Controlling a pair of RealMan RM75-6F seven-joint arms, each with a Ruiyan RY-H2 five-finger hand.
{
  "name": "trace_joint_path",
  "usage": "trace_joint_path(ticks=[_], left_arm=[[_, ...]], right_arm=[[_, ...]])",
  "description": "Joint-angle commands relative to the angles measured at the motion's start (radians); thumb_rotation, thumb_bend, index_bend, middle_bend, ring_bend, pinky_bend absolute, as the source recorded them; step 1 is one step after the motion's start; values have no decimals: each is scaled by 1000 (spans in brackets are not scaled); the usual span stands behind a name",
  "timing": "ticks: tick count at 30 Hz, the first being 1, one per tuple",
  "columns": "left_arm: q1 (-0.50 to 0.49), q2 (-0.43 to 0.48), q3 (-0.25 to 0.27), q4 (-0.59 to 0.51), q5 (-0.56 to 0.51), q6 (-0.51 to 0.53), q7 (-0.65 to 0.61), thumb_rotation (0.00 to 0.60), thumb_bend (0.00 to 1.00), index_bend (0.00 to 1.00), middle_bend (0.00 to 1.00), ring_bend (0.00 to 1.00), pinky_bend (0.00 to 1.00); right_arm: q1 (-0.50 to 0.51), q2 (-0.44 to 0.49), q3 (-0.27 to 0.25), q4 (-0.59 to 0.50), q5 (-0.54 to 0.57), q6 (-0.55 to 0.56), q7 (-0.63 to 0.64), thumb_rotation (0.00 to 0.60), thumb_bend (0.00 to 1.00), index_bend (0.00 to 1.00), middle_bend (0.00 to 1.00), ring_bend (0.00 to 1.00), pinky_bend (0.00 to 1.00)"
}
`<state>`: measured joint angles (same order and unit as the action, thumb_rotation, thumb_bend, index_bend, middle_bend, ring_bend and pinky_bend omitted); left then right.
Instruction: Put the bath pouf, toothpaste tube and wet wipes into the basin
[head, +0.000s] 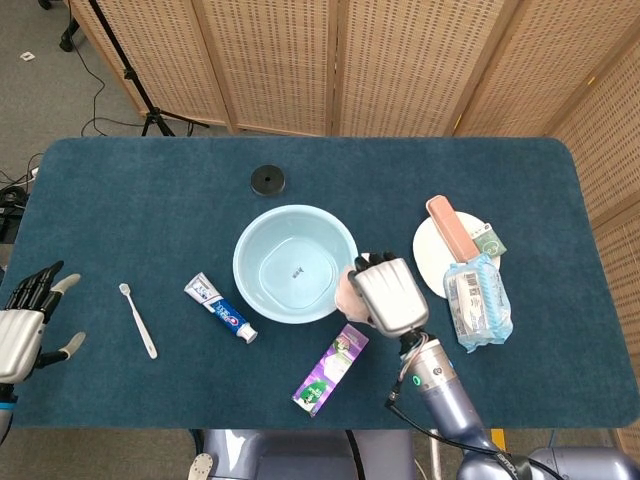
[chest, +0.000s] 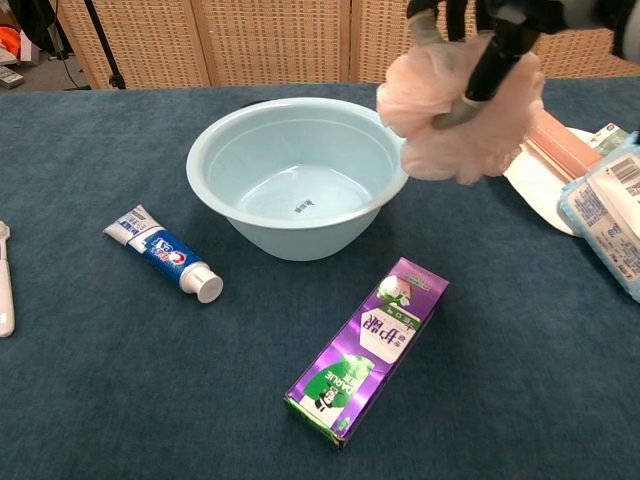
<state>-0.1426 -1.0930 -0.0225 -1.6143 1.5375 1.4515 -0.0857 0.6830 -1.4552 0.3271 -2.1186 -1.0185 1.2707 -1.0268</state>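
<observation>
Right hand (head: 387, 297) clamped on the pouf (chest: 460, 108), fingers dug into the mesh from above. Pouf hangs in the air below the palm, just at the near-right rim of the basin (chest: 225, 140), not yet over the bowl's middle.

Pouf judged very light, soft and springy: a bunched net that squashes under the fingers and puffs back. No risk of breakage; the risk is mesh snagging on fingers at release, so it may cling instead of dropping. A grip deep in the gathered centre looks sound.

Toothpaste tube (head: 220, 309) lies flat on the mat, well to the left of the right hand, beyond the basin's near-left side. Likely light, smooth, somewhat squashy; best pinched across the body, near the stiffer cap end.

Wet wipes (head: 477, 299) lie just to the right of the right hand, partly on a white plate (head: 430, 250). Soft, slick plastic pack, probably the heaviest of the three; take it across its narrow width.

Left hand (head: 25, 325) far off at the table's left edge, fingers apart, holding nothing.
</observation>
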Motion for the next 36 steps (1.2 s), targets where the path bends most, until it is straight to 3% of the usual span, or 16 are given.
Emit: trace_joint_path(ticks=[1, 17, 22, 25, 30, 32, 36], left_arm=[[-1, 2, -3, 4, -6, -3, -9, 600, 257, 153, 0, 0, 93], [-3, 6, -2, 11, -4, -11, -33, 600, 257, 153, 0, 0, 93], [-5, 2, -3, 16, -9, -18, -34, 600, 257, 153, 0, 0, 93], [-5, 1, -2, 16, -8, -18, -33, 600, 256, 153, 0, 0, 93], [-3, 2, -1, 16, -6, -14, -36, 600, 257, 152, 0, 0, 93], [-4, 3, -2, 17, -8, -16, -38, 600, 256, 153, 0, 0, 93], [-3, 4, -2, 15, -6, -15, -38, 600, 257, 153, 0, 0, 93]], right_arm=[[72, -62, 38, 36, 50, -22, -22, 600, 160, 719, 499, 491, 488], [215, -209, 43, 202, 75, -35, 39, 600, 158, 719, 496, 491, 488], [235, -230, 38, 237, 80, -32, 61, 600, 156, 713, 447, 482, 488], [245, -243, 36, 252, 82, -29, 76, 600, 146, 626, 340, 376, 481], [253, -249, 27, 257, 88, -43, 118, 600, 105, 378, 50, 54, 287], [253, -247, 23, 258, 89, -48, 136, 600, 105, 306, 5, 5, 244], [253, -244, 14, 263, 86, -51, 162, 600, 104, 251, 0, 0, 232]])
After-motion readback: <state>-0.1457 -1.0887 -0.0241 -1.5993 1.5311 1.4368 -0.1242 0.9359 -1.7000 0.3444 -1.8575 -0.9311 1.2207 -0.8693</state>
